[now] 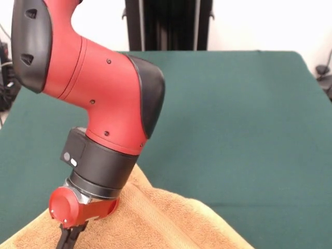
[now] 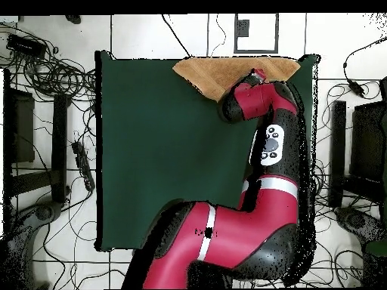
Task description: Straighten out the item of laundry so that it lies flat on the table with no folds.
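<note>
The orange-tan towel point(image 1: 155, 218) lies at the near edge of the green table point(image 1: 238, 119) in the front view, rising to a low hump under the arm. In the overhead view the towel point(image 2: 215, 73) is at the table's point(image 2: 166, 151) far edge, right of middle. The gripper point(image 1: 70, 236) comes down onto the towel's left part, its black tips cut off by the picture's bottom edge. In the overhead view the gripper point(image 2: 257, 75) sits over the towel's right part, under the red wrist. Whether it holds cloth is hidden.
The red and black arm point(image 2: 261, 151) reaches up along the table's right side in the overhead view. Cables and stands point(image 2: 53, 113) lie on the floor around the table. The robot's black pedestal point(image 1: 168, 23) stands at the table's far side.
</note>
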